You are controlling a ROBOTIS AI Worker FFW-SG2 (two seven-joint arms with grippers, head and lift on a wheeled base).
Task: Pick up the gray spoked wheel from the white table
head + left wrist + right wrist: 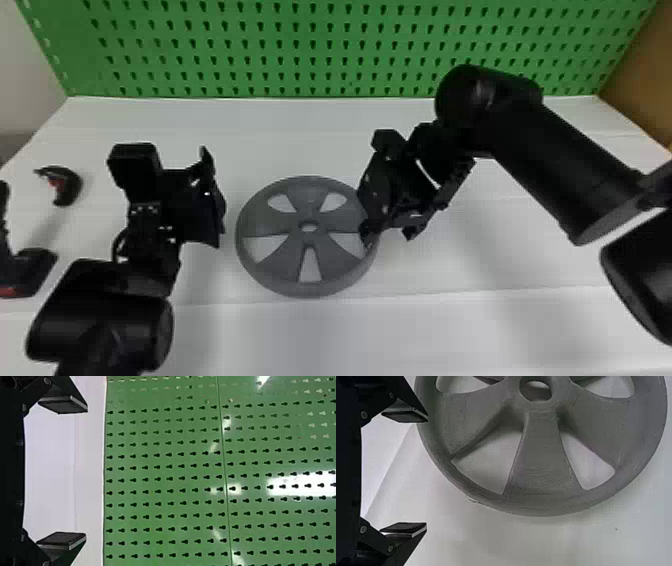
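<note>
The gray spoked wheel (308,255) lies flat on the white table (320,335), near the middle. My right gripper (390,232) is over the wheel's right edge in the head view. In the right wrist view the right gripper (427,472) stands open beside the wheel (542,467), with nothing between its fingers. To the left of the wheel, apart from it, is my left gripper (220,200). In the left wrist view the left gripper (86,473) is open and empty, facing the green board.
A green pegboard (320,50) rises behind the table. At the far left lie a small black and red hand tool (67,185) and a larger black tool (30,270). A brown panel (635,85) borders the right side.
</note>
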